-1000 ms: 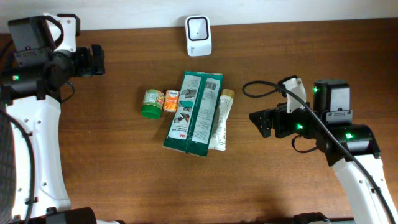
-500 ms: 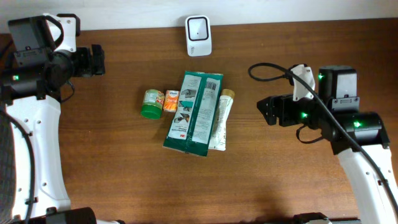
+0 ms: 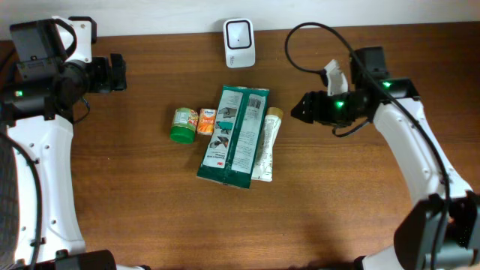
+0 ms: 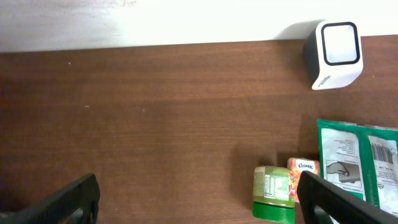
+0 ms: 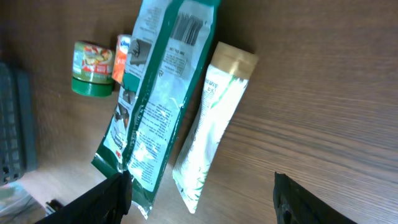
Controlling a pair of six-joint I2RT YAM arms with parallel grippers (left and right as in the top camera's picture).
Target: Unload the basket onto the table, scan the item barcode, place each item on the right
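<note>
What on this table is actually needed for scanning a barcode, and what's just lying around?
Likely for the job (which item gets picked isn't shown):
- white box-shaped scanner
- flat green plastic packet, barcode facing up
- cream tube with tan cap, beside the packet

Lying about for now:
- small green-lidded jar
- small orange tissue pack

Overhead looks straight down; both wrist views look down closer, sharing the green pouch (image 3: 234, 136)

Pouch (image 3: 234, 135) centre, scanner (image 3: 239, 33) behind, open wood (image 3: 337, 202) around
</note>
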